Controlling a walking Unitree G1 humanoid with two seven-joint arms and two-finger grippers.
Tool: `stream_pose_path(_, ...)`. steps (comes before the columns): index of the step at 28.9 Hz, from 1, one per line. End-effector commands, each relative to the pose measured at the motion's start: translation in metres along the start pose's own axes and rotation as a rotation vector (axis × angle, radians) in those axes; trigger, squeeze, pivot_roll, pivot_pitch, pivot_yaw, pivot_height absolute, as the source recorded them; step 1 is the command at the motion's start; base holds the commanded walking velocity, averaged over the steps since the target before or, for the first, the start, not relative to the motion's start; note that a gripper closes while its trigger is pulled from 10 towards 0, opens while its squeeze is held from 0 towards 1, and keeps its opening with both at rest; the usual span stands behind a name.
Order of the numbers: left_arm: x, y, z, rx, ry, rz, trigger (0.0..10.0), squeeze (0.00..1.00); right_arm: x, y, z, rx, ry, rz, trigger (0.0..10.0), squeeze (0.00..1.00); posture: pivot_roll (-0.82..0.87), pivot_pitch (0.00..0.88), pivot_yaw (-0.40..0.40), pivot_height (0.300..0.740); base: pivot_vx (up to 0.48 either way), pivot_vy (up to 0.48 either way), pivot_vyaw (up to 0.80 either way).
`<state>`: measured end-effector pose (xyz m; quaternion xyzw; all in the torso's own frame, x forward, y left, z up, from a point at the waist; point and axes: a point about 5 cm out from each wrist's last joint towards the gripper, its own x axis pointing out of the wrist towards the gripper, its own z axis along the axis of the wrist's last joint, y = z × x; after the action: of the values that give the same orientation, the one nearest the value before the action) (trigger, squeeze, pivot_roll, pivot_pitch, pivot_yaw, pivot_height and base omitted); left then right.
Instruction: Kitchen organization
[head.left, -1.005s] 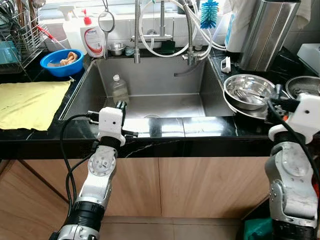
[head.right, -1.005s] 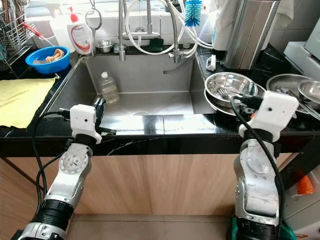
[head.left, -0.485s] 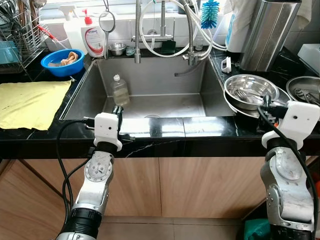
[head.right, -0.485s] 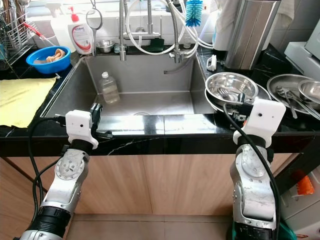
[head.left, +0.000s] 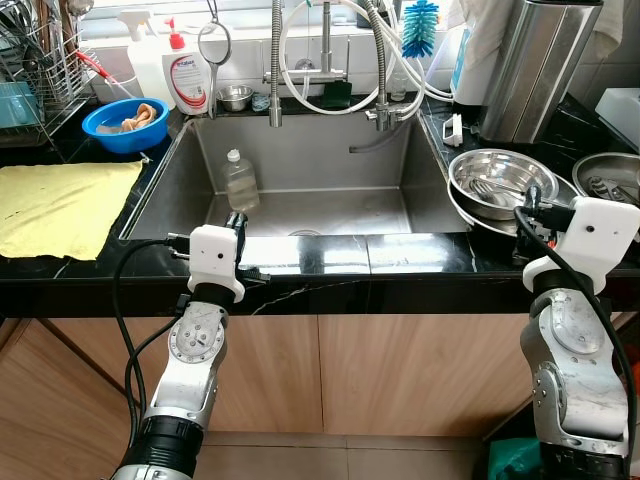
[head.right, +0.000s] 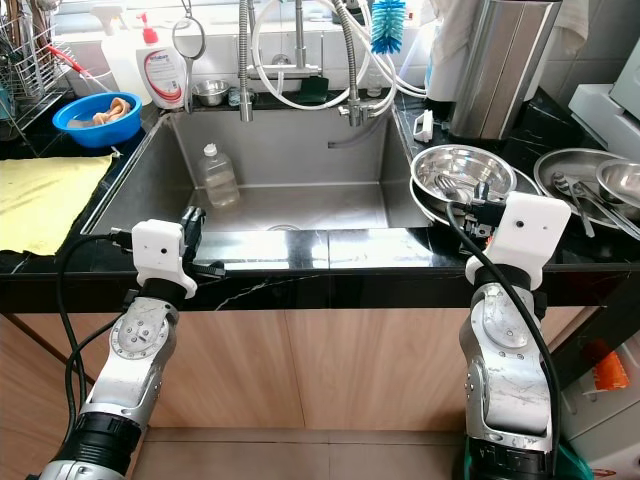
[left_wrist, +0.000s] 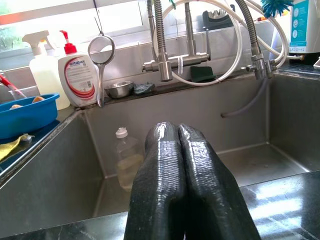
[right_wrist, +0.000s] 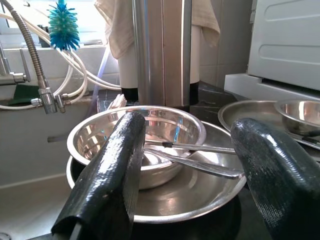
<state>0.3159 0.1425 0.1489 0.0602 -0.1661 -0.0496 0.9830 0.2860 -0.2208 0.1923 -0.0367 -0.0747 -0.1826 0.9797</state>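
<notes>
L pincer (left_wrist: 180, 165) closed over sink (head.left: 310, 165); R pincer (right_wrist: 190, 175) agape by bowl (right_wrist: 137, 137).

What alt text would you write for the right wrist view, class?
The right gripper, fingers wide open, faces a steel bowl nested in a wider steel bowl, with utensils lying across them. Behind stand a steel canister and a blue brush.
</notes>
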Motion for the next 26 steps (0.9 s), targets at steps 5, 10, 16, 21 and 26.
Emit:
stream_pose_path(5, 0.0005, 0.0067, 0.0026, 0.009, -0.004, 0.015, 10.0, 0.00, -0.0011, -0.0015, -0.0067, -0.016, 0.050, -0.006, 10.0, 0.00, -0.26, 0.000, 0.028, 0.731, 0.000, 0.000, 0.00)
stream_pose_path(10, 0.0029, 0.0083, 0.0038, 0.018, -0.006, 0.002, 10.0, 0.00, -0.0008, 0.0016, -0.0086, -0.012, 0.068, -0.015, 10.0, 0.00, -0.26, 0.000, 0.036, 0.731, 0.000, 0.000, 0.00)
stream_pose_path(16, 0.0027, 0.0099, 0.0045, 0.022, -0.005, 0.003, 10.0, 0.00, -0.0024, 0.0015, -0.0097, -0.009, 0.073, -0.024, 10.0, 0.00, -0.25, 0.000, 0.040, 0.731, 0.000, 0.000, 0.00)
stream_pose_path(21, 0.0034, 0.0110, 0.0056, 0.025, -0.008, 0.001, 10.0, 0.00, -0.0026, 0.0008, -0.0090, -0.007, 0.070, -0.035, 10.0, 0.00, -0.25, 0.000, 0.049, 0.731, 0.000, 0.000, 0.00)
stream_pose_path(26, 0.0052, 0.0144, 0.0061, 0.051, -0.006, -0.003, 10.0, 0.00, -0.0026, 0.0063, -0.0093, 0.012, 0.069, -0.005, 10.0, 0.00, -0.25, 0.000, 0.054, 0.731, 0.000, 0.000, 0.00)
